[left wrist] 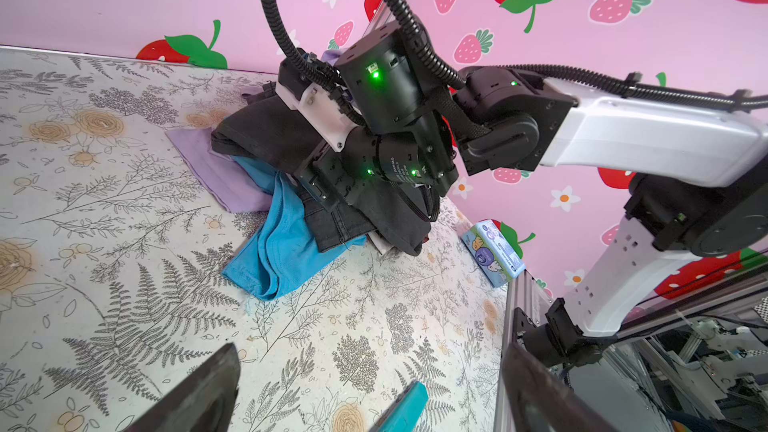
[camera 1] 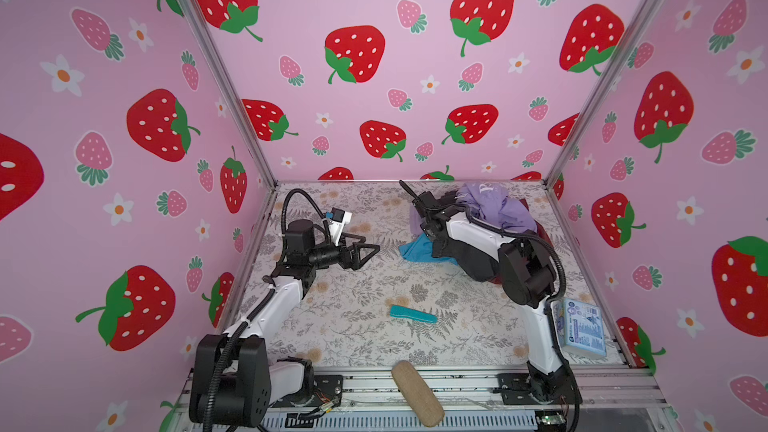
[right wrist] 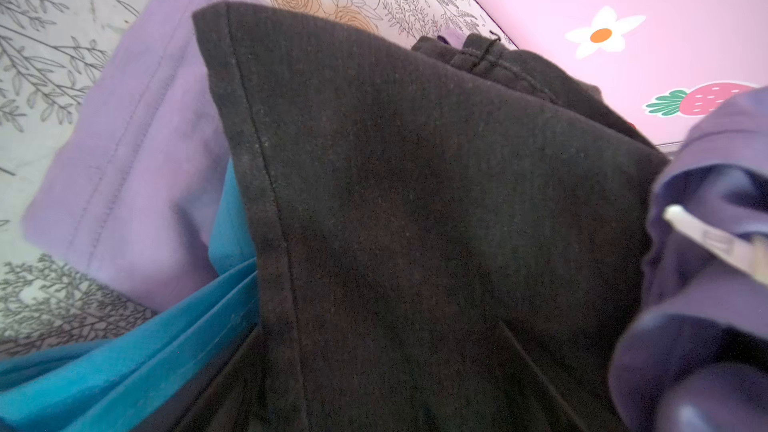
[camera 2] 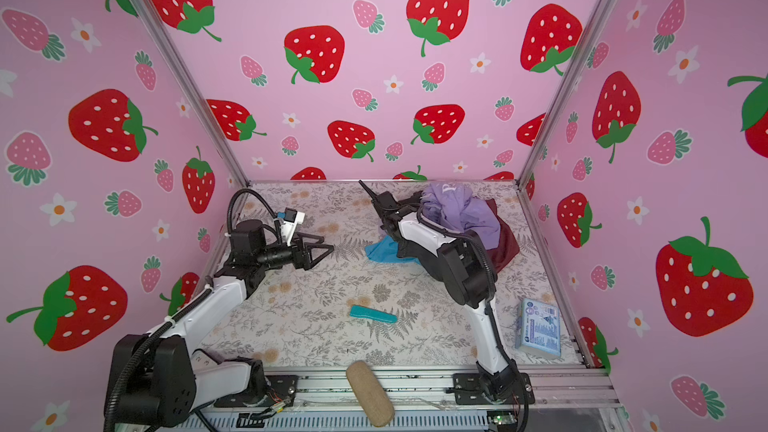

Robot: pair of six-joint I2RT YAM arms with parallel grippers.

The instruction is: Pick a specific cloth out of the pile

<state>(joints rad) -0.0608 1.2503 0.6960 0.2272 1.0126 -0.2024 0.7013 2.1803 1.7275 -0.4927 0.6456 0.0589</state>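
Top views both put a tan padded roll (camera 1: 417, 392) nearest, on the front rail (camera 1: 457, 384). Beyond it a small teal ribbed strip (camera 1: 413, 314) lies loose on the floral surface (camera 1: 353, 305), and a tissue pack (camera 1: 582, 328) sits by the right edge. Further in, the left end effector (camera 1: 370, 245) hangs with its jaws spread and nothing between them.

At the far right corner sits the pile (camera 2: 461, 209) — a lavender shirt (camera 1: 498, 207) on top, a maroon garment (camera 2: 505, 247) on its right side, a thin teal-blue garment (left wrist: 274, 251) spilling toward the middle. The cloth (right wrist: 415, 201), charcoal denim trousers, lies on the pile's near-left side, over the teal-blue piece and a lavender hem. The right end effector (camera 1: 417, 201) is down against it, but its jaws are hidden in fabric, so I cannot tell whether they grip.

Denim like that looks heavy and fairly stiff — coarse weave, thick stitched seams, not slippery. I'd judge the seamed hem corner standing proud in the right wrist view the best hold. The soft knits around it would likely drag along.
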